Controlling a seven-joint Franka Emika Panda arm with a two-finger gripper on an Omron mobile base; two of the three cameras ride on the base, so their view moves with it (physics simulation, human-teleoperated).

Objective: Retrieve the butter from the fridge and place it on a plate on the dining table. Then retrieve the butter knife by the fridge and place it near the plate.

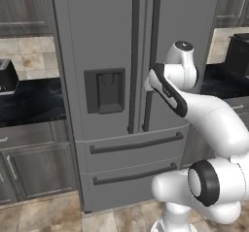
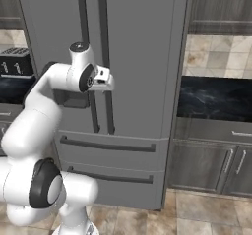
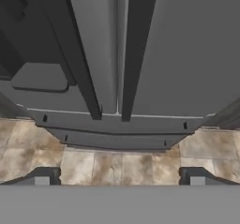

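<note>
The fridge [image 1: 116,90] stood shut, both upper doors closed and the two bottom drawers pushed in, so the butter could not be seen; judging by the task, it was presumably inside. The plate and dining table lay outside these pictures, and no butter knife could be made out on the black counter [image 2: 216,99] to the right of the fridge or on the one to the left.

The step in hand was the very first: getting the fridge open. The arm [image 1: 214,119] reached forward from the base and held the gripper [image 2: 109,80] up against the front of the fridge, at about mid-height of the two long dark handles [image 1: 144,61]. In the right base view the gripper sat just in front of the right handle [image 2: 105,57], close to it, though whether it touched could not be told. In the hand view the two fingertips [image 3: 42,177] stood wide apart, nothing between them, looking down along the handles toward the drawers and the tiled floor [image 3: 112,164].

The next move probably called for bringing the spread fingers around one handle, most likely the right one, closing on it and then pulling the door outward along its hinge arc. The base stood near the fridge, so the swinging door might need room.
</note>
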